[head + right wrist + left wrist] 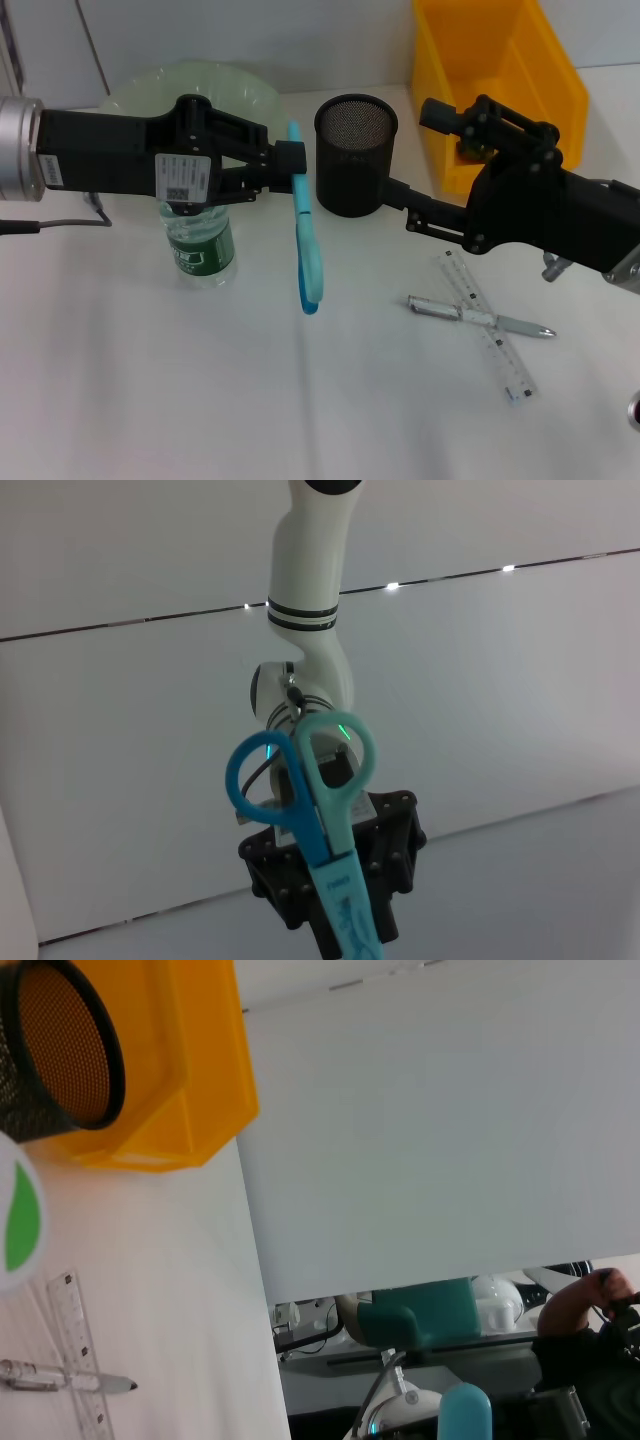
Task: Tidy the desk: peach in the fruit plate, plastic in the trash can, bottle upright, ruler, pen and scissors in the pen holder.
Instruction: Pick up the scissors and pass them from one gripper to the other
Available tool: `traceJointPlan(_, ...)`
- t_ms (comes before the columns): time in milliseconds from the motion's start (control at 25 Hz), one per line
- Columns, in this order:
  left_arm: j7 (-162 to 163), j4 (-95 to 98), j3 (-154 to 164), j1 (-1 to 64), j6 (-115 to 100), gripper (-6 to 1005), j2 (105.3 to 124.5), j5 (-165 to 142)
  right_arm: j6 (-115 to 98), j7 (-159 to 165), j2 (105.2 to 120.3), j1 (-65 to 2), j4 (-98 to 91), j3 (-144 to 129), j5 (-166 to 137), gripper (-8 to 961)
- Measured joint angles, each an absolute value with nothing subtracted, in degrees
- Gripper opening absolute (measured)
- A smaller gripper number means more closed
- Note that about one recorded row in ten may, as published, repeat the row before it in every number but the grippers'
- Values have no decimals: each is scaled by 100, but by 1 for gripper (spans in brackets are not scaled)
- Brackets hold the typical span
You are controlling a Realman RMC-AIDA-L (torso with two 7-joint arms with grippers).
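White desk (150, 400), pale grey wall (430, 1110).

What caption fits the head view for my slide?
Left gripper holds blue scissors aloft beside the mesh pen holder.

My left hand (290, 160) is matt black plastic with a brushed metal cuff behind it, and it grips the scissors (307, 235), whose smooth blue and teal plastic handles (300, 770) look slightly glossy. Just beside that hand I see the pen holder (355, 155), dark matt wire mesh. Under it stands a clear glossy plastic bottle (200, 250) with a green paper label. Near my right hand (400, 200), also matt black, lie a clear plastic ruler (490, 325) and a shiny metal pen (480, 316) on the smooth matt white bench (150, 400). The bin (500, 80) is glossy yellow plastic.
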State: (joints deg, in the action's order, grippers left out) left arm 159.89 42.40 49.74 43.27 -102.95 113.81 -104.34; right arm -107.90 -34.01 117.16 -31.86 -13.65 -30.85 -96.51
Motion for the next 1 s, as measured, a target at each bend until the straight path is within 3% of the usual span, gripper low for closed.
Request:
traceJointPlan(560, 15979, 4225, 4965, 4334, -10319, 271, 11276, -10433, -10789, -3901, 11882, -3330, -1337, -3367, -9650, 628)
traceJointPlan(1000, 15978, 4104, 4992, 4398, -10428, 278, 11249, -10547, -10726, -4278, 11899, -3489, -1141, -3657, -9653, 627)
